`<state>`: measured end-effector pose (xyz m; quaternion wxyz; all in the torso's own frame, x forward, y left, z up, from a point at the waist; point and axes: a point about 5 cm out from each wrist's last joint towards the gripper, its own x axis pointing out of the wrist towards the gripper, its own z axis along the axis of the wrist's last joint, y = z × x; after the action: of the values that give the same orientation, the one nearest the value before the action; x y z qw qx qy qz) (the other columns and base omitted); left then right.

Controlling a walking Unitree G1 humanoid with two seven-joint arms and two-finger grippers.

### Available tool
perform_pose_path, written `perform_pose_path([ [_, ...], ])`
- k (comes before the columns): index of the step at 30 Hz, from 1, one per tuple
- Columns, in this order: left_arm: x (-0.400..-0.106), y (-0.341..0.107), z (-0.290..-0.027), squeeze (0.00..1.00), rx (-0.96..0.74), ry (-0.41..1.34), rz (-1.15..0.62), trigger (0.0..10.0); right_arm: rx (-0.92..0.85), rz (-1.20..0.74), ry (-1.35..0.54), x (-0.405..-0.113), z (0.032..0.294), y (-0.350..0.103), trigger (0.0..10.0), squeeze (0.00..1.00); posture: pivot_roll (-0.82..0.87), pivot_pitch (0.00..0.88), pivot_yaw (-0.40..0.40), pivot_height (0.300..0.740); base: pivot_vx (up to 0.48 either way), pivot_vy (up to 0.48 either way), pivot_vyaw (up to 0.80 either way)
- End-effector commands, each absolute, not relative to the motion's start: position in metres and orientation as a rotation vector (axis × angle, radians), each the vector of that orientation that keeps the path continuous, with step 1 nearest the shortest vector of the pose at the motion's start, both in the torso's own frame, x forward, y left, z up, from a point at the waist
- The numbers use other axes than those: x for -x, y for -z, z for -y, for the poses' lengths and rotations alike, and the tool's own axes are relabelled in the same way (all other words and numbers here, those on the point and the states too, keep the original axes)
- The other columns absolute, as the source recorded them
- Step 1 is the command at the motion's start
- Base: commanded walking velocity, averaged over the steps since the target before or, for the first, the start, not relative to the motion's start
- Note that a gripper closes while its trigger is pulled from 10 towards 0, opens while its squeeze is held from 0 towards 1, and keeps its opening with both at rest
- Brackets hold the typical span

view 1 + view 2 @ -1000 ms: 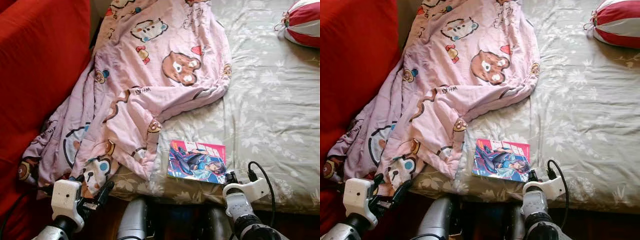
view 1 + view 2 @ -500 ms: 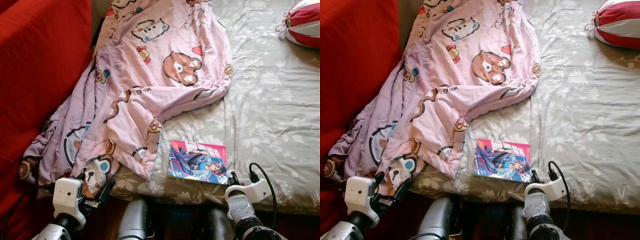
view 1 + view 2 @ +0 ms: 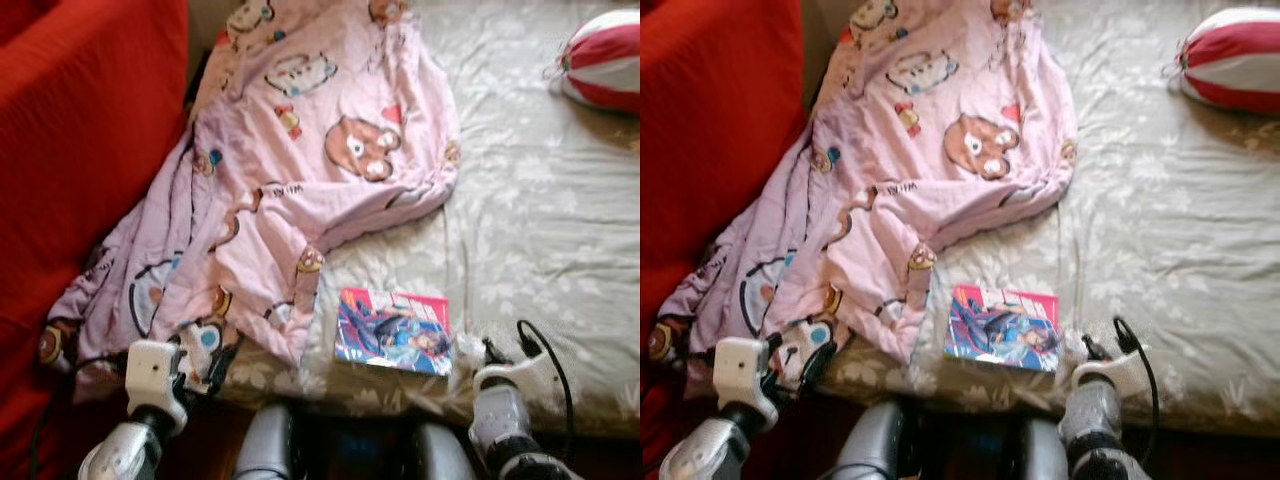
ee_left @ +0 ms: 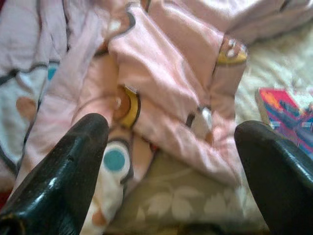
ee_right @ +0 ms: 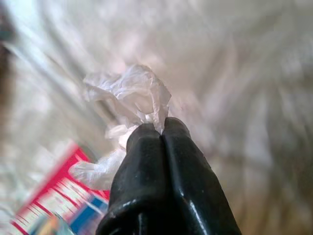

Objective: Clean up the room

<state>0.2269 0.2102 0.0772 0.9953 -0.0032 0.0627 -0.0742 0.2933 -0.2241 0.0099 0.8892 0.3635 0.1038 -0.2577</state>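
Seeing my right claw (image 5: pixel 161 129) pinching scrap of clear crinkly plastic wrap (image 5: pixel 129 93), fingers pressed tight together, hanging over bed with grey-green flower sheet (image 3: pixel 540 220), just beside bright comic book (image 3: pixel 392 331). My left claw (image 4: pixel 171 161) hanging wide open, holding nothing, over pink cartoon blanket (image 3: pixel 300 170). Red-and-white striped pillow (image 3: pixel 605 60) lying at far corner.

Bedroom in a home: bed with grey floral sheet (image 3: pixel 540 230), rumpled pink cartoon-print quilt (image 3: pixel 300 170), red-and-white striped cushion (image 3: pixel 605 62), comic book (image 3: pixel 393 331), red fabric (image 3: pixel 80 150) alongside.
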Motion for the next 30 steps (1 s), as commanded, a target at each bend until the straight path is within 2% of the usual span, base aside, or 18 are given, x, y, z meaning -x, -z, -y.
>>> perform_pose_path([
  [1,-0.225,-0.062,-0.217,0.0,0.029,0.102,-0.176,10.0,-0.672,-0.226,0.482,-0.289,0.219,-0.006,9.5,0.0,0.12,0.105,0.042,0.65,0.0,0.0,0.0],
  [2,-0.229,-0.057,-0.218,0.0,0.048,0.086,-0.187,10.0,-0.606,-0.221,0.439,-0.287,0.217,-0.007,10.0,0.0,0.1,0.089,0.033,0.65,0.0,0.0,0.0],
  [4,-0.233,-0.051,-0.218,0.0,0.066,0.069,-0.199,10.0,-0.518,-0.229,0.39,-0.283,0.215,-0.005,10.0,0.0,0.09,0.078,0.028,0.65,0.0,0.0,0.0],
  [5,-0.239,-0.042,-0.219,0.0,0.094,0.042,-0.222,10.0,-0.379,-0.248,0.312,-0.275,0.211,0.0,10.0,0.0,0.08,0.064,0.019,0.65,0.0,0.0,0.0],
  [7,-0.241,-0.037,-0.219,0.0,0.101,0.03,-0.238,10.0,-0.341,-0.262,0.284,-0.269,0.209,0.004,10.0,0.0,0.07,0.057,0.018,0.65,0.0,0.0,0.0],
  [9,-0.248,-0.022,-0.216,0.0,0.129,0.017,-0.287,10.0,-0.263,-0.282,0.216,-0.249,0.205,0.016,10.0,0.0,0.05,0.033,0.01,0.65,0.0,0.0,0.0],
  [15,-0.256,-0.01,-0.21,0.0,0.127,0.021,-0.319,10.0,-0.18,-0.373,0.185,-0.235,0.205,0.029,10.0,0.0,0.04,0.008,-0.007,0.68,0.0,0.0,0.0],
  [24,-0.257,0.016,-0.204,0.0,0.085,0.024,-0.444,10.0,-0.127,-0.511,0.141,-0.235,0.195,0.041,10.0,0.0,0.03,0.0,-0.007,0.74,0.0,0.0,0.0],
  [30,-0.252,0.027,-0.203,0.0,0.081,0.007,-0.516,10.0,-0.092,-0.609,0.104,-0.229,0.192,0.05,10.0,0.0,0.04,0.0,-0.008,0.74,0.0,0.0,0.0],
])
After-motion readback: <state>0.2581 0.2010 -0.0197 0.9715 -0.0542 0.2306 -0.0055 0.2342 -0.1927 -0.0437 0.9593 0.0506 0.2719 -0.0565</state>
